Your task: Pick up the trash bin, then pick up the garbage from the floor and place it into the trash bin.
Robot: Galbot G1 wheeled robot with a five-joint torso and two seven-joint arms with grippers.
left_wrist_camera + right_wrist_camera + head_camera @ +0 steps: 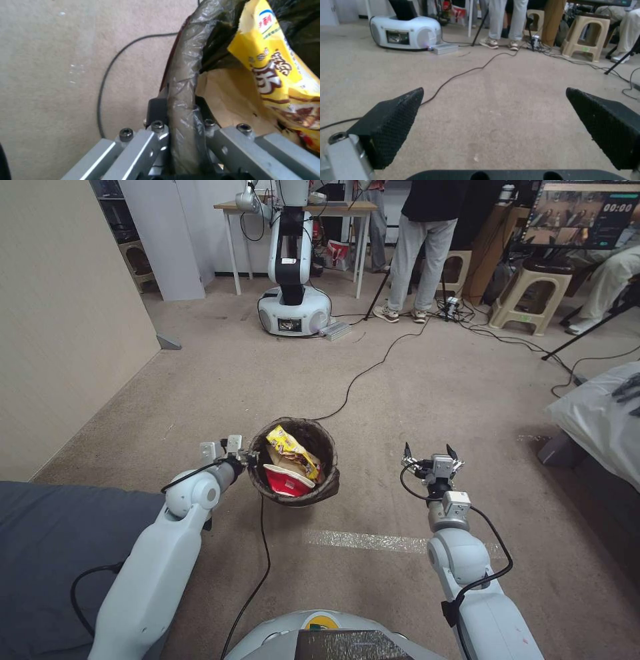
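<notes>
The trash bin (pixel 313 495), lined with a dark bag, hangs just in front of me, held off the carpet by my left gripper (pixel 250 457), which is shut on its near-left rim. Up close in the left wrist view, the bag-covered rim (pixel 181 95) runs between the fingers. Inside lies garbage: a yellow snack wrapper (pixel 291 449) (pixel 276 70), a red-and-white paper cup (pixel 287 481) and a tan paper scrap (pixel 230 100). My right gripper (pixel 431 453) hovers open to the right of the bin, its black pads (pixel 391 122) wide apart over bare carpet.
A black cable (pixel 373 367) runs across the carpet from the bin toward a tripod at the back. A person stands at the back, plastic stools (pixel 527 297) to the right. A bed edge (pixel 600 420) is on the right, a grey cushion (pixel 47 553) on the left.
</notes>
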